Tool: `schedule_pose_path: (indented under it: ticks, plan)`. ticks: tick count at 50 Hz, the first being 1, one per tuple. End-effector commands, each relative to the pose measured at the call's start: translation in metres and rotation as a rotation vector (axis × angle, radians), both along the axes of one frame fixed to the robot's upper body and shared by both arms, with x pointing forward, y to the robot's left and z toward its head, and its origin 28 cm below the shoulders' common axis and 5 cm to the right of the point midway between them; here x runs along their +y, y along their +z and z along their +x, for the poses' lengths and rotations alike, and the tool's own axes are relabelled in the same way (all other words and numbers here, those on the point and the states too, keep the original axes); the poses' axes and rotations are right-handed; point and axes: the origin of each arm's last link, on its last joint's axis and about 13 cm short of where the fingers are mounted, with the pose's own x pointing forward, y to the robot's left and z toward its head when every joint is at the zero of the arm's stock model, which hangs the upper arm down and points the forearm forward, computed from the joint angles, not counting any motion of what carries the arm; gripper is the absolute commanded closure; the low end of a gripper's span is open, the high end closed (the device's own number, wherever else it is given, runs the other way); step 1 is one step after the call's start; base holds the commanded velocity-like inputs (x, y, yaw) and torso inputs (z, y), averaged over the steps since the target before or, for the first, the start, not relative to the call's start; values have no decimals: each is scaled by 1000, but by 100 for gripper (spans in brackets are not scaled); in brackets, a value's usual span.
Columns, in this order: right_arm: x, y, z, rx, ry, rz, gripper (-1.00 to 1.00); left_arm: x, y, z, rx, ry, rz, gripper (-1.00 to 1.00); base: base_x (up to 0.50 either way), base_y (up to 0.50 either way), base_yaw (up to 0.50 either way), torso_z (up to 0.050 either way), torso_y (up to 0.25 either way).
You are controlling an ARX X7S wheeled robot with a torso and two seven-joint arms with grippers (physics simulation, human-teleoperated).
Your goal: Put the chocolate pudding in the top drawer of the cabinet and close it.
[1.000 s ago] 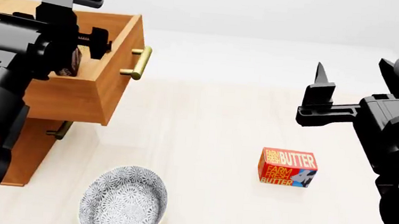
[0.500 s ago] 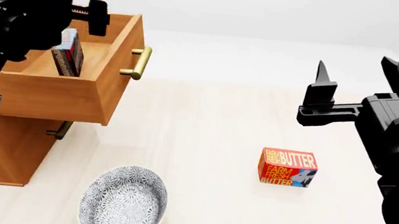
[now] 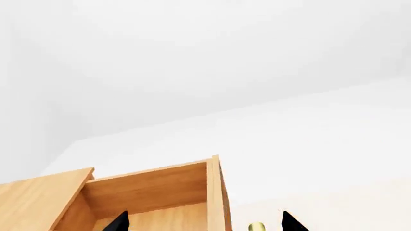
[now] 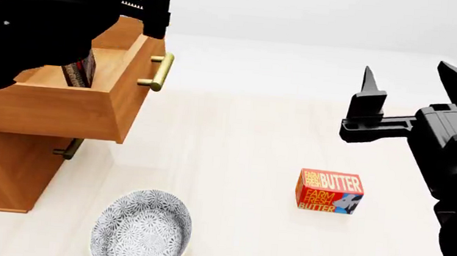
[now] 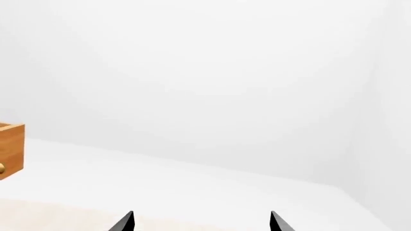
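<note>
- My left hand [image 3: 202, 222] hangs above the front of the pulled-out, brown wooden top drawer [image 4: 91, 108]. In the left wrist view its two black fingertips [image 3: 117, 222] stand wide apart with nothing between them: spread and empty.
- My right hand [image 4: 366, 108] is held in the air well to the right of the drawer, over the pale tabletop [image 4: 243, 147]. It is also spread open and carries nothing.
- The chocolate pudding [image 4: 79, 70], a thin flat box of dark red-brown with a light blue edge, is inside the drawer, standing on edge well away from the left wall. My own arm hides most of it, so I cannot tell whether it leans on a wall.
- The drawer is not yet shut, so I judge closing it to be what is left.
- Risk: if I push off-centre, beside the brass bar handle [image 4: 157, 72], the drawer could skew or the boxy brown wooden cabinet [image 4: 9, 175] could slide.
- Risk: a hard shove may tip the upright box; I cannot tell whether its top edge clears the opening.
- Risk: a fingertip hooked behind the front panel would pull the drawer out.
- Nearer me than the drawer, the grey patterned bowl [image 4: 142, 228] and red-orange butter box [image 4: 330, 191] lie clear of that push.
</note>
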Motion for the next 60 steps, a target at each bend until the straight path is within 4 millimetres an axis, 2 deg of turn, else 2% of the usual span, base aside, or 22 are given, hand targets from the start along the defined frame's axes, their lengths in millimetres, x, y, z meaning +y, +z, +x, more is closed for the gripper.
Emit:
schedule_pose_path:
  ticks: [1, 12, 26, 42, 60]
  plan:
    - [1, 2, 0, -3, 3, 0, -100, -30, -13, -24, -13, -168, 31, -100, 0, 0, 0, 0, 0]
    - [1, 2, 0, -3, 6, 1, -100, -62, -32, -35, 11, -289, 43, -100, 0, 0, 0, 0, 0]
    - [0, 0, 0, -2, 7, 2, -100, -92, -58, -25, 62, -348, 23, -100, 0, 0, 0, 0, 0]
    - [-3, -6, 2, 9, 4, 11, -100, -121, -87, -8, 140, -402, 21, -100, 0, 0, 0, 0, 0]
    - [-6, -9, 3, 16, -2, 14, -100, -141, -111, 21, 238, -305, 92, -100, 0, 0, 0, 0, 0]
